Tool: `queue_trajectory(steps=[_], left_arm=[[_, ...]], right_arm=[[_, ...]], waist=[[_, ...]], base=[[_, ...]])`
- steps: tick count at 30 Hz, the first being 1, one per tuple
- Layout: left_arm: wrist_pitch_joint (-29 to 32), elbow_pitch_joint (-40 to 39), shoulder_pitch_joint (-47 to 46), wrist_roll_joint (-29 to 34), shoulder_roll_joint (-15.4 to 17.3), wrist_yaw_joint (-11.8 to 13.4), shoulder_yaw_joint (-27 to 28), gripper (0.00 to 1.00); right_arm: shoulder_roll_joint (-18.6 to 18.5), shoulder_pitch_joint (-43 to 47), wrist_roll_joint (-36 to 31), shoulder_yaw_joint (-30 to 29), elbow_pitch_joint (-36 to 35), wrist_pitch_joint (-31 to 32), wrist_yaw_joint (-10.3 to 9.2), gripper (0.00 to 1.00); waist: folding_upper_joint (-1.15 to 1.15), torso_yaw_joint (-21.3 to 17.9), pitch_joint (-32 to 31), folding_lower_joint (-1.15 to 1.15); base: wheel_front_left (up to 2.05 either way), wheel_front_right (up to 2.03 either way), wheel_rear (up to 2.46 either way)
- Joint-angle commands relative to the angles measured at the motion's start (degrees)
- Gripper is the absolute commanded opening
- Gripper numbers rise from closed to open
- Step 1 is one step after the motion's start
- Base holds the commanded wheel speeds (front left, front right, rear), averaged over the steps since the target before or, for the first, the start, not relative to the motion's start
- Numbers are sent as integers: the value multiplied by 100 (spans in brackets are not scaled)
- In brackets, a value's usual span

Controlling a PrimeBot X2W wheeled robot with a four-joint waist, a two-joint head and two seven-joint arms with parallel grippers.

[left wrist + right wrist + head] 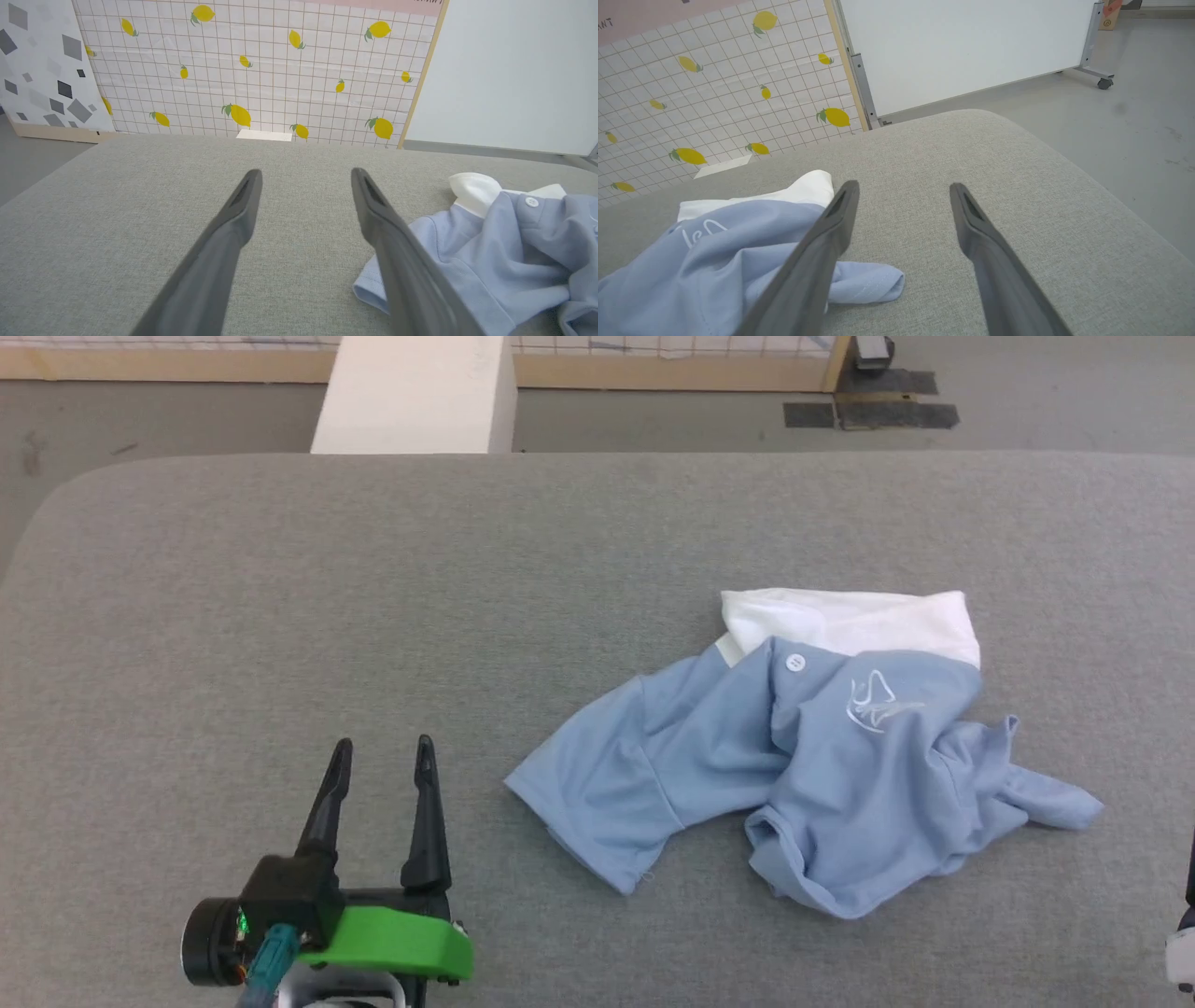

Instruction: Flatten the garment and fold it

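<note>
On the right half of the grey desk (280, 569), in the head view, the garment (812, 775) lies crumpled. Its white collar is turned to the far edge, one sleeve is spread toward the middle, and a twisted tail points at the right edge. The left end effector (385, 743) sits toward the near edge, left of the cloth and apart from it, with its fingers wide and empty. The step in hand looks like flattening. To do it well, each arm would probably pinch a single layer at opposite outer points, the sleeve hem and the tail, then draw them apart low over the desk so the bunching slides out.

In the left wrist view, the left end effector (303, 171) has bare desk between its fingers. The garment (490, 242) has its sleeve hem just beside the right-hand finger, closer than the head view suggests.

In the right wrist view, the right end effector (903, 186) stands wide and holds nothing. The tail of the garment (714, 261) runs behind one finger, without touching it. This view adds the desk's rounded far right corner.
</note>
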Motion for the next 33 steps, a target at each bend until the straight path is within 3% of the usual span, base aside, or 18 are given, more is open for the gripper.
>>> queue_trajectory(steps=[1,4,10,16,24,25,26,33], left_arm=[[112,-4,-101,128,105,-32,-36,100],[568,94,-403,177,291,-213,-150,100],[2041,541,-1274,62,600,-732,-442,100],[3508,1039,-1863,-158,787,-1356,-892,100],[4169,1371,-1964,-221,898,-1554,-1173,100],[4193,1434,-1965,-216,904,-1580,-1222,77],[4092,1581,-1969,-250,863,-1648,-1323,0],[3521,1906,-2049,-252,735,-1668,-1357,0]], right_arm=[[2,-19,35,-8,15,-69,-8,100],[3,-115,41,-47,-3,-104,-8,100],[3,-357,82,11,-128,-28,-8,100],[3,-385,128,74,-224,110,-8,100],[4,-373,130,66,-296,209,-8,100],[4,-373,135,75,-298,219,-8,100],[4,-367,163,98,-292,241,-8,100],[4,-341,195,117,-293,266,-8,100]], waist=[[0,-85,90,0],[0,-107,178,0],[0,-68,452,0],[0,-83,696,0],[0,-106,751,0],[0,-108,746,0],[0,-109,720,0],[0,-91,667,0]], base=[[0,0,0],[0,0,0],[0,0,0],[0,0,0],[0,0,0],[0,0,0],[0,0,0],[0,0,0]])
